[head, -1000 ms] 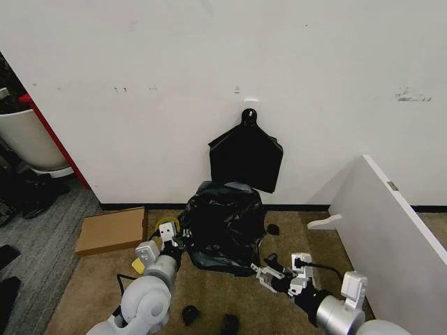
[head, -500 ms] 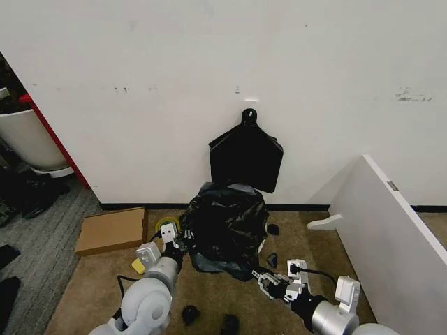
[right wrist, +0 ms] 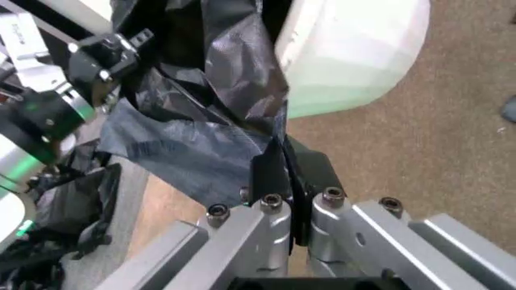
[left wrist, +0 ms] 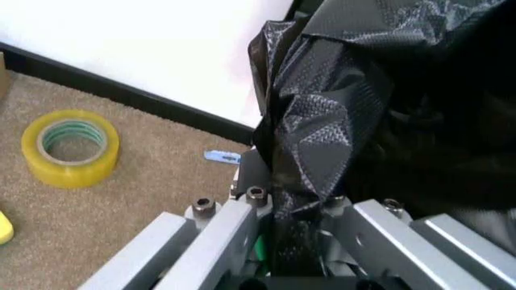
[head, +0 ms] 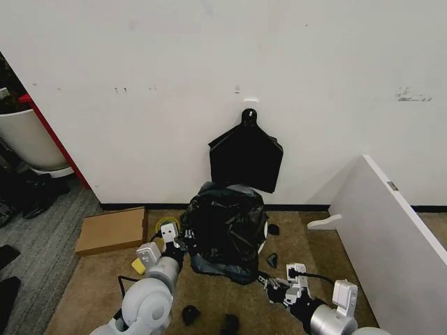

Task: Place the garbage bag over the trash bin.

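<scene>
Nearest the robot, on the right, the right gripper [head: 274, 288] hangs low over the tan carpet with its jaws pressed together on a thin fold of the garbage bag [head: 225, 227]; the right wrist view shows the black film pinched flat between the dark pads [right wrist: 274, 175], with the bin's white wall and pale green base just beyond. On the left, a little farther, the left gripper [head: 174, 239] is closed on the bag's left edge, a crumpled pleat running down between its metal jaws in the left wrist view.

The garbage bag is draped over the trash bin [head: 263, 237], hiding nearly all of it; only a sliver of white shows at the right side. The film is thin, glossy and deeply creased, so it should be very light, limp and slippery, liable to slide out of a loose pinch or tear if dragged hard over the rim. The hem is the best place to grip, as both grippers do, pulling outward and down evenly.

Left of the bag lie a roll of yellow tape [left wrist: 71, 148] and, farther left, a flat cardboard box [head: 112, 229]. Farthest, a smooth black bundle [head: 246, 158] hangs by its loop on the white wall [head: 209, 77].
</scene>
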